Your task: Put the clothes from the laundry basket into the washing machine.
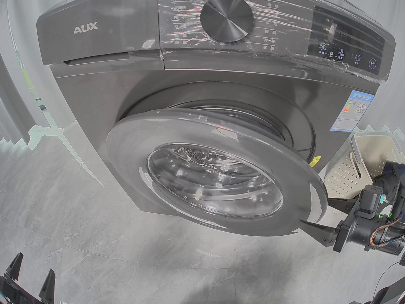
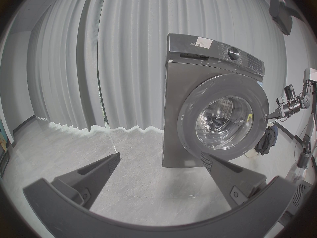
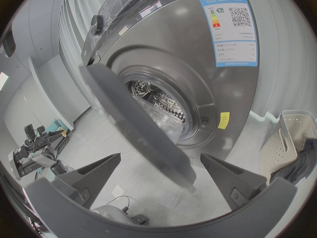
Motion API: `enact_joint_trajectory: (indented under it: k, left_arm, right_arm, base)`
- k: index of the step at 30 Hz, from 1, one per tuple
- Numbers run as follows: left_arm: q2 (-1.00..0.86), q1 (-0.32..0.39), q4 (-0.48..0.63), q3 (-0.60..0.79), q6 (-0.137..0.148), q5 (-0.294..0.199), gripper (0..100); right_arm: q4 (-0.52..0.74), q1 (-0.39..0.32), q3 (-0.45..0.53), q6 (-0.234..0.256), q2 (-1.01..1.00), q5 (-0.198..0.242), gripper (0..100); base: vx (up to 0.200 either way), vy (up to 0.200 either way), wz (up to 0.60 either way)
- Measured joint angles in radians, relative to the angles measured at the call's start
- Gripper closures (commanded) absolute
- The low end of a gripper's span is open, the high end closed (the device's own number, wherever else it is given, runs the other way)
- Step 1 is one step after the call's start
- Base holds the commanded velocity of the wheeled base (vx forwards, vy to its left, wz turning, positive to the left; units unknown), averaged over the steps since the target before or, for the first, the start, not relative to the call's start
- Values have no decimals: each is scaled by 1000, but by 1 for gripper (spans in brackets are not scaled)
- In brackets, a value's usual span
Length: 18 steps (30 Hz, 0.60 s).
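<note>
Looking at the clothes (image 3: 295,167): dark, soft, light and floppy, draped over the laundry basket (image 1: 342,172) rim at 4 o'clock from the washing machine (image 1: 101,93). I'd pinch a bunched fold. The right end effector (image 3: 158,157) reaches level, fingers apart, straddling the door (image 1: 126,148) edge. The left end effector (image 1: 34,263) sits low at 7 o'clock, fingers apart, empty.

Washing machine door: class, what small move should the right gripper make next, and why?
Probably swing the door wider with the right gripper. The door hangs only partly open and blocks most of the drum opening, its free edge lies between the gripper's open fingers, and the dark clothes wait in the basket beside the washing machine.
</note>
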Motion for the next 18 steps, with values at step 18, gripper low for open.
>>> enact_joint_trajectory:
  k: [18]
  left_arm:
    - [0, 0, 0, 0, 1, 0, 0]
  right_arm:
    - [0, 50, 30, 1, -33, 18, 0]
  base:
    - [-33, 0, 0]
